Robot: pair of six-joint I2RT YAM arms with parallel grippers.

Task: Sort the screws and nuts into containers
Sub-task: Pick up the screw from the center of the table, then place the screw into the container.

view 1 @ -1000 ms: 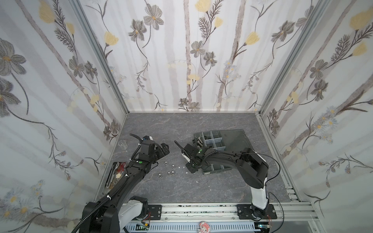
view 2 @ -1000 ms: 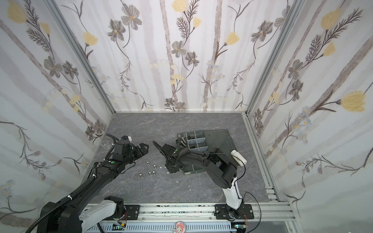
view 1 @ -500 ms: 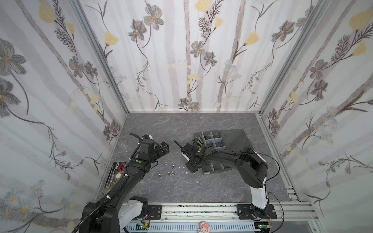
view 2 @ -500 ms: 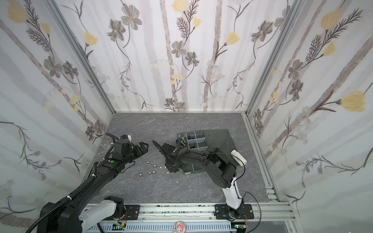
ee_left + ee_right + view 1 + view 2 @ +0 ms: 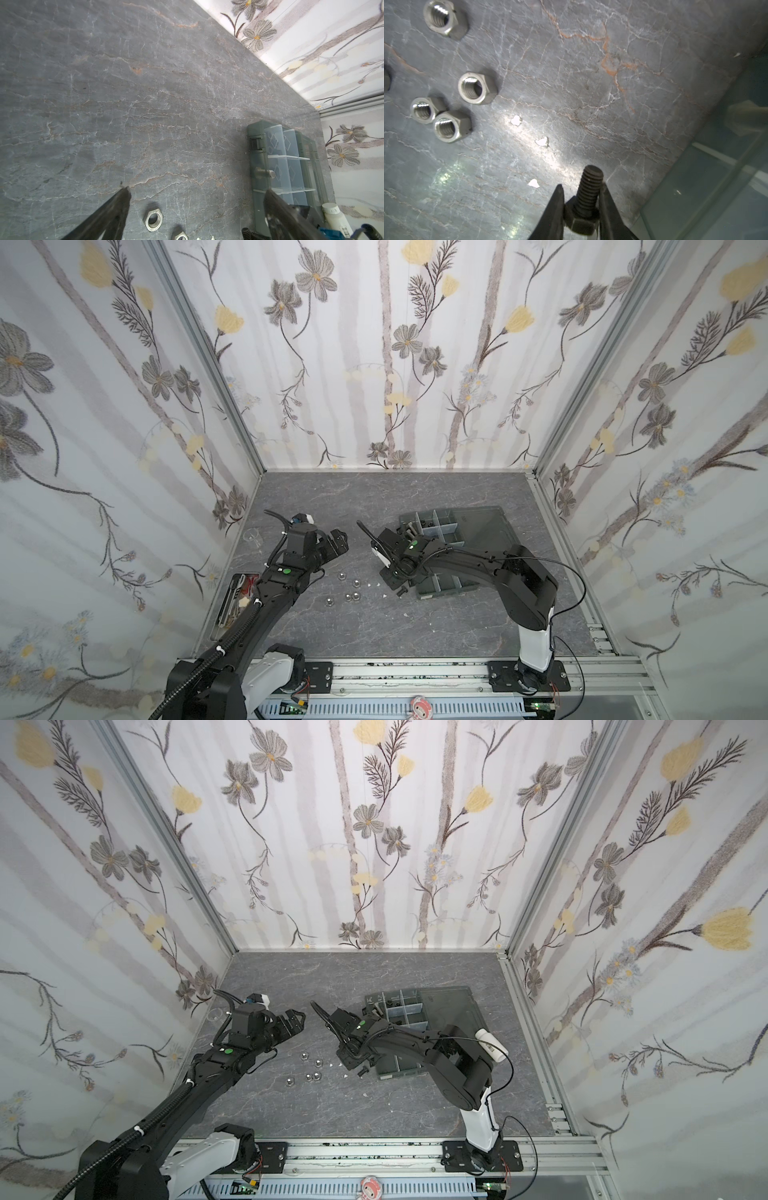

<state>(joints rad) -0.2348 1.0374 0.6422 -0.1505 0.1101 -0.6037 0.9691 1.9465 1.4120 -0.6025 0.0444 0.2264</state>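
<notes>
Nuts (image 5: 351, 591) clustered mid-desk (image 5: 374, 630), left of the organizer box (image 5: 436, 596). Box lid (image 5: 486, 526) lies flat on the side toward the right edge. Screw (image 5: 401, 592) just off the box's front-left corner. Cup (image 5: 252, 536) by the left edge.

bright diffuse light, glare on table (image 5: 550, 158), top views stretched at edges

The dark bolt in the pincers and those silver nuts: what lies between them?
Only small white specks on the grey table, shown in the right wrist view.
</notes>
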